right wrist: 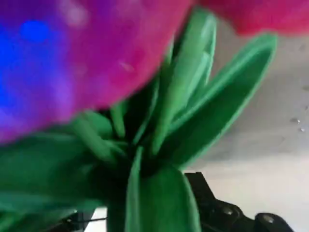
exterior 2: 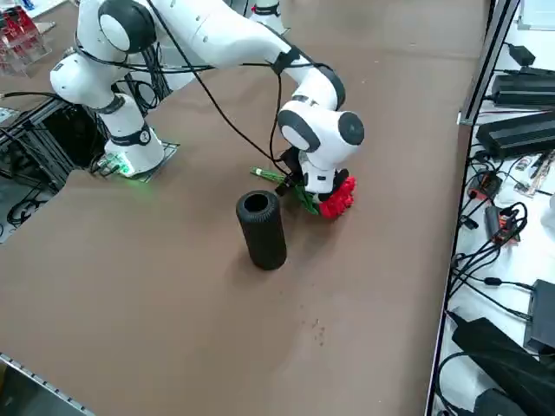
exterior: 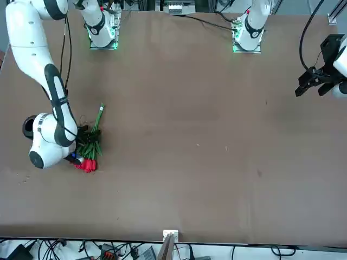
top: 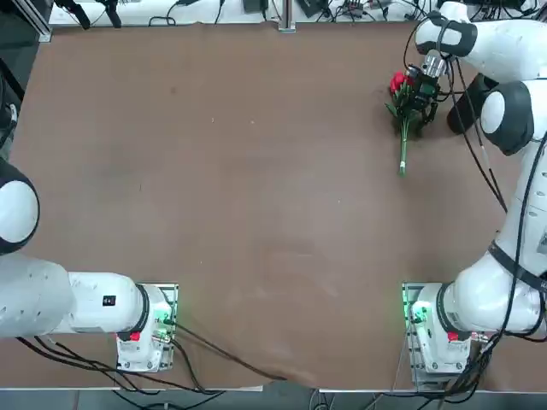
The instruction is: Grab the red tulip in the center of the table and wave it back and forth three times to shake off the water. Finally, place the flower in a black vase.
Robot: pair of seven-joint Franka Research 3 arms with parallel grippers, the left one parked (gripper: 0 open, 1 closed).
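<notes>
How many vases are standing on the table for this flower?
1: the black vase, upright on the table, just to the right of the right gripper, which is at the red tulip's leaves. No other vase shows in any view.

Setting: a robotics lab. You have two white robot arms (top: 483,295) (top: 85,303) bolted by metal mounting plates to one large brown counter (exterior: 179,130), black cables (top: 479,376) running loosely from their bases. Metal frame profiles (exterior: 167,248) stand at the counter's edge. Beyond it, in your right side view, a white surface (exterior 2: 486,303) carries black power bricks (exterior 2: 499,347), wiring and small electronic parts. Nothing domestic in character noted; equipment is bare and functional, its wiring exposed.
</notes>
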